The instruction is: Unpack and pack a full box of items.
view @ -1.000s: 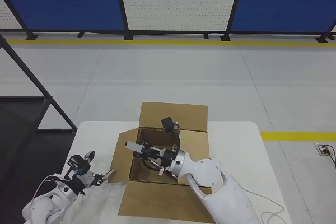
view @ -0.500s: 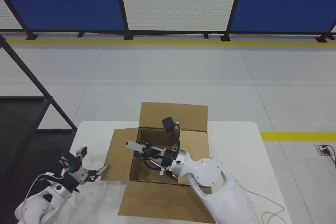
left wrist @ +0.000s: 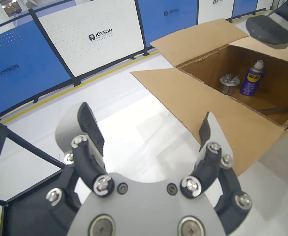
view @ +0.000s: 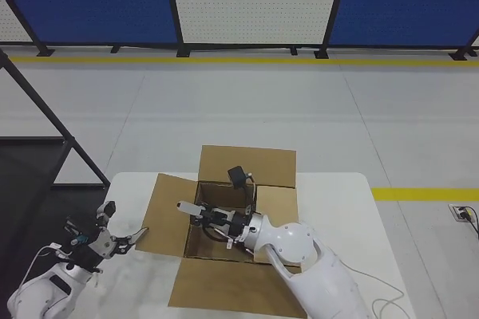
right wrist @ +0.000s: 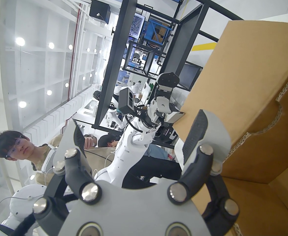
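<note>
Hovering at left edge of surface (view: 335, 191), left tool (left wrist: 146, 114) released, empty, just beside box flap (view: 164, 217); right tool (right wrist: 136, 121) released over box (view: 247, 166) opening. Risk: flap snagged, box dragged, spray can (left wrist: 251, 81) toppled.

Top cam: up on the robot, looking steeply down. The table (view: 335, 191) and box (view: 247, 166) sit a fair way below, w/ floor (view: 223, 104) and fence (view: 255, 20) beyond. L wrist cam: just behind the left gripper (left wrist: 146, 116), low over the table, facing across a flap (left wrist: 208, 104) into the box, near. R wrist cam: behind the right gripper (right wrist: 136, 121), hard up vs. the box, facing outward to the left arm (right wrist: 136, 133). All 3 share the box; top and L wrist share the fence too.
</note>
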